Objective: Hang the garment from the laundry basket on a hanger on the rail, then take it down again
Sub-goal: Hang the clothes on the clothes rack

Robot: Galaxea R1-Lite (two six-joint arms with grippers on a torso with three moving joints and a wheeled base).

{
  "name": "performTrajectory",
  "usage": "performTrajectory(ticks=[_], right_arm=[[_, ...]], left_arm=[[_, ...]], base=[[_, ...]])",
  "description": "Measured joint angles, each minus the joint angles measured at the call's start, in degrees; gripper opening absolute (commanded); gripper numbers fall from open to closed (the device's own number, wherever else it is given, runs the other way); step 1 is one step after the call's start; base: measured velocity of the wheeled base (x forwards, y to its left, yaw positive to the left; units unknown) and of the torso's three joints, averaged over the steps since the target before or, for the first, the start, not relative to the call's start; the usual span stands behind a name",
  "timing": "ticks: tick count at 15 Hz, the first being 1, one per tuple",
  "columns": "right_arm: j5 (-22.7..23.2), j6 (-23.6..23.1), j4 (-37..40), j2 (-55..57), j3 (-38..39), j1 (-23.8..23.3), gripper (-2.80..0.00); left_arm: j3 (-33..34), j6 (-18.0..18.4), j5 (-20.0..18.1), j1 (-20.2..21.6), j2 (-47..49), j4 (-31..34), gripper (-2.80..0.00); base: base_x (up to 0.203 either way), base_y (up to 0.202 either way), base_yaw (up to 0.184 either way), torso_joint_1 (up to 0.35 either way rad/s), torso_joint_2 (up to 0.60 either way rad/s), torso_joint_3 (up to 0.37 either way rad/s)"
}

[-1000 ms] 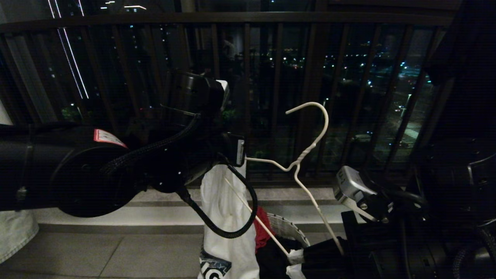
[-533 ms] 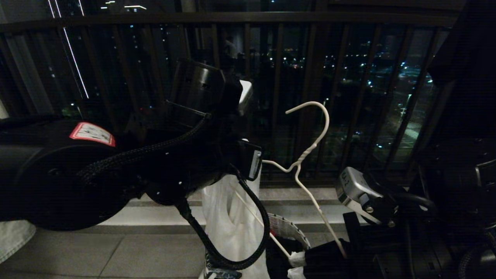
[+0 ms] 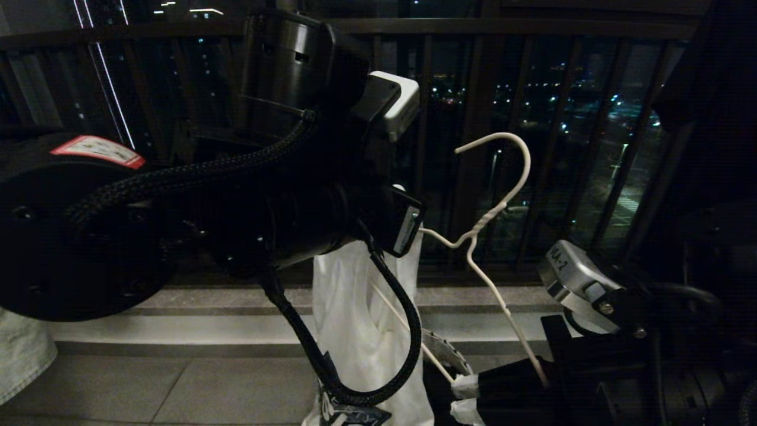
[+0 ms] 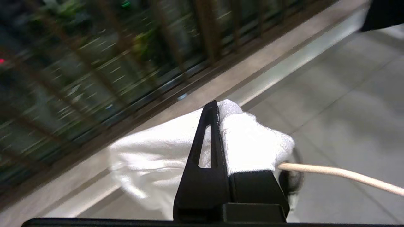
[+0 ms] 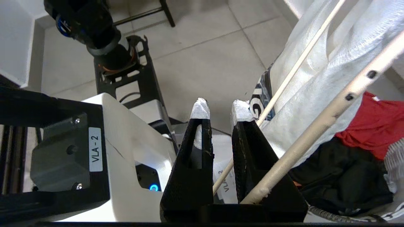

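above the laundry basket [image 3: 452, 355], the left tool [image 4: 217, 126] stays clenched on the t-shirt [image 3: 361, 319] and has risen, carrying it up with the hanger [image 3: 491, 219]. right tool [image 5: 221, 110] grips the hanger's lower end. drawing the t-shirt further onto the hanger comes next.

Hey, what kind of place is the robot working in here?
Probably a high-rise apartment balcony at night: a dark railing with city lights beyond, a tiled floor, and a white T-shirt going onto a wire hanger.

Dark balcony railing [image 3: 473, 26], night city lights beyond, grey tiled floor [image 3: 177, 384]
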Motion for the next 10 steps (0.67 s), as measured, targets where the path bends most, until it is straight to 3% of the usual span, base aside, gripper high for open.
performTrajectory(ticks=[8, 10], right_arm=[[0.2, -0.1, -4.4, 2.2, 0.1, -5.2, -2.80], [0.2, -0.1, -4.9, 3.4, 0.1, -6.4, -2.80]], left_arm=[[-0.3, -0.5, -20.2, 2.5, -0.5, -0.3, -2.80], [0.0, -0.5, -23.3, 3.3, -0.6, -0.1, -2.80]], base=[[0.000, 0.000, 0.000, 0.000, 0.00, 0.000], [0.000, 0.000, 0.000, 0.000, 0.00, 0.000]])
